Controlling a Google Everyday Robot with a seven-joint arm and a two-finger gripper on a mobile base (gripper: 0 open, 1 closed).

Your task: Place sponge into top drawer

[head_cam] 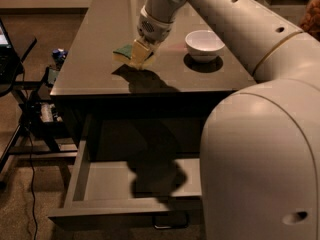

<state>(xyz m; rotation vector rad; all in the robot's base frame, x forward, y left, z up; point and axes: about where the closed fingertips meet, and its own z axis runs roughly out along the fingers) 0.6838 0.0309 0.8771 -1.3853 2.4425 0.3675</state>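
Touching one sponge (123, 50), one pincer (140, 55), one drawer (107, 180)

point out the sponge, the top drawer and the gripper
sponge (122, 50), camera view, on its dark green top.
top drawer (107, 181), camera view, on its bare grey floor.
gripper (140, 55), camera view, at its tip, down at the sponge's right end on the cabinet top (95, 69).

One camera looks forward and steeply down from above the furniture. The robot's arm (260, 159) bulks closest to the lens and fills the lower right of the view. The claw (139, 55) sits far off in the upper middle, low over the tabletop (90, 69). Nearer the lens than the claw, and below it, the open drawer (100, 181) reaches the bottom edge.
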